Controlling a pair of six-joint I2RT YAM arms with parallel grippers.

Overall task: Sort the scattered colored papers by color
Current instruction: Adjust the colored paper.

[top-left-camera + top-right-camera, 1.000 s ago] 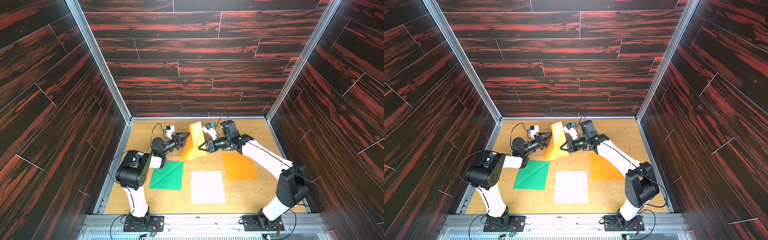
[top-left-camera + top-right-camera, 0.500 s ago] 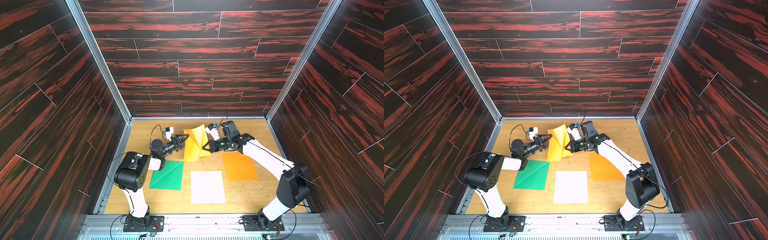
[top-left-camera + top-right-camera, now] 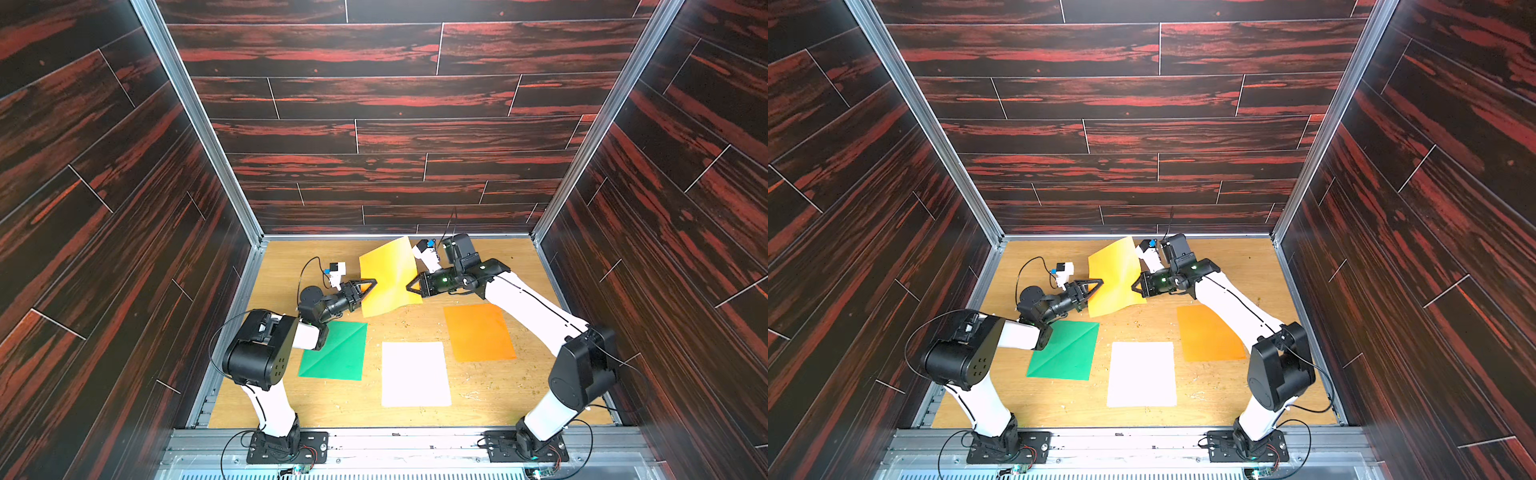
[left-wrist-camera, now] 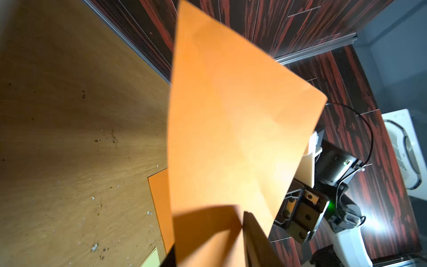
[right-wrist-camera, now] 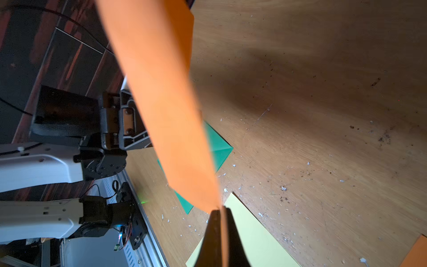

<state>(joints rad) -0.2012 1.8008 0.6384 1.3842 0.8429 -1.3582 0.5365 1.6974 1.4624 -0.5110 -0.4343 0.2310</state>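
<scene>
Dark-red plank walls box in a wooden desk [image 3: 498, 257]. Beyond the white rectangular paper sheet [image 3: 415, 374], the left arm [image 3: 328, 305] and right arm [image 3: 519, 299] stretch low toward each other. Right jaws are clamped on a raised orange paper sheet [image 3: 388, 276]. Left jaws straddle its opposite edge, and I cannot tell whether they grip it. A second ago that sheet stood edge-on; now it faces broadside.

Green paper [image 3: 336, 353], white paper [image 3: 415, 374], raised orange paper [image 3: 388, 276]
</scene>
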